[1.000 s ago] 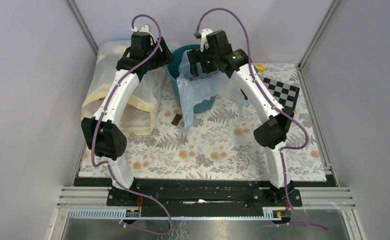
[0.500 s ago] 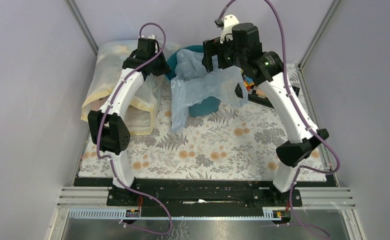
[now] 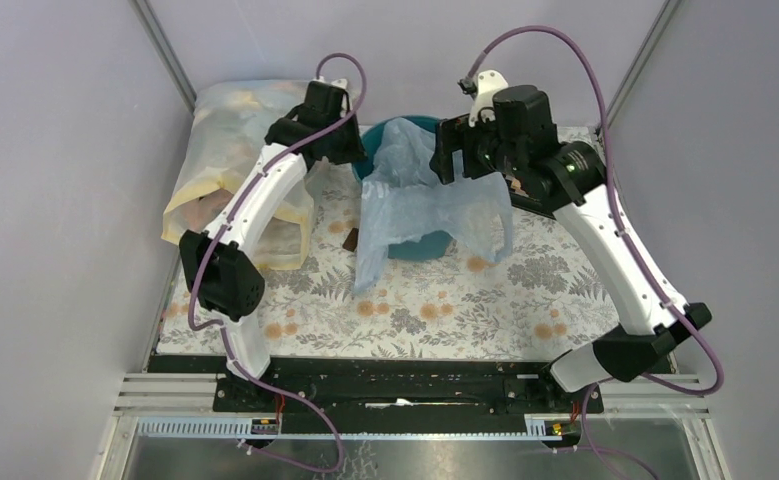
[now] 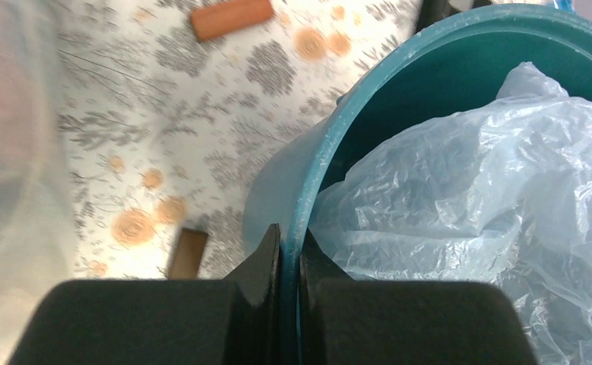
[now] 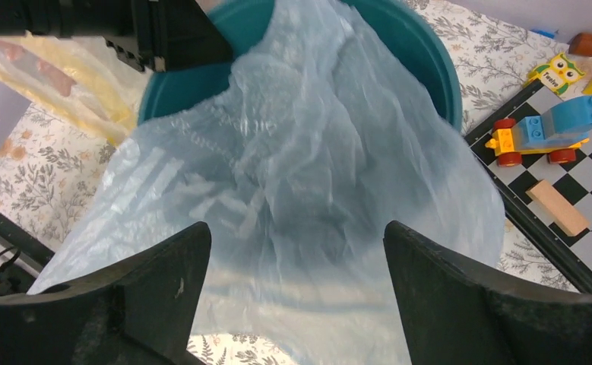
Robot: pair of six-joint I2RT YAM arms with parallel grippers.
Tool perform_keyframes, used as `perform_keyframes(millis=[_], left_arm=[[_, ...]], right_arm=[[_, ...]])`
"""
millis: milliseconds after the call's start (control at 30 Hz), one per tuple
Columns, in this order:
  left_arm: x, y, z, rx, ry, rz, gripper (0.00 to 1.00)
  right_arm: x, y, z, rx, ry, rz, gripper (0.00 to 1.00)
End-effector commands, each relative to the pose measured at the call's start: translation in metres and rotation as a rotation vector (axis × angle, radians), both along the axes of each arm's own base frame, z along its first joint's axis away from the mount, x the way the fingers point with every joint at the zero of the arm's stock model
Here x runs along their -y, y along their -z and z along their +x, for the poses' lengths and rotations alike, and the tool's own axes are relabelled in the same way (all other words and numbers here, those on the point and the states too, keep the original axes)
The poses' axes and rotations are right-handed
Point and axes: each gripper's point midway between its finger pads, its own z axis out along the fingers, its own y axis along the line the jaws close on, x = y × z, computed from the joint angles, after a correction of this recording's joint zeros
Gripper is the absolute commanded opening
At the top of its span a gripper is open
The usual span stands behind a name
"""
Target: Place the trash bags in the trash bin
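- left gripper (image 4: 289,247) — pinched on the trash bin (image 3: 420,246) rim at the bin's 9 o'clock, one finger inside the wall and one outside.
- right gripper (image 5: 294,232) — fingers spread wide, over the bin's 3 o'clock side; the plastic shows between and below them.
- trash bag (image 3: 425,200) — crumpled top sits inside the bin. The rest drapes over the 6 o'clock rim, with a tail down on the floral table (image 3: 435,300) toward 7 o'clock.
- bin stands at the table's 12 o'clock, with the yellowish bag (image 3: 235,150) at its 9 and the small brown block (image 3: 350,240) near its 7.
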Motion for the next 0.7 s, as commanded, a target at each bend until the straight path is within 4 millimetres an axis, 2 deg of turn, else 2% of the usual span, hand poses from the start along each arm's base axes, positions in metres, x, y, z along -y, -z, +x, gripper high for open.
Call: perform_keyframes(millis=[0, 167, 267, 300, 433, 667], left_arm=[[0.027, -0.052, -0.03, 0.095, 0.07, -0.071, 0.0], [0.04, -0.049, -0.045, 0.091, 0.094, -0.053, 0.02], [0.048, -0.045, -0.051, 0.099, 0.116, -0.061, 0.12], [0.049, -0.045, -0.052, 0.108, 0.118, -0.064, 0.17], [0.049, -0.055, -0.056, 0.16, 0.116, -0.095, 0.28], [0.044, -0.073, -0.063, 0.21, 0.121, -0.108, 0.49]], right_arm=[[0.005, -0.024, -0.023, 0.034, -0.028, 0.069, 0.86], [0.004, -0.013, -0.02, 0.001, -0.02, 0.054, 0.72], [-0.002, -0.002, -0.013, -0.03, -0.021, 0.048, 0.58], [-0.005, 0.001, -0.01, -0.041, -0.024, 0.046, 0.49], [-0.013, 0.013, 0.003, -0.073, -0.014, 0.035, 0.02], [-0.03, 0.047, 0.023, -0.151, -0.02, 0.007, 0.0]])
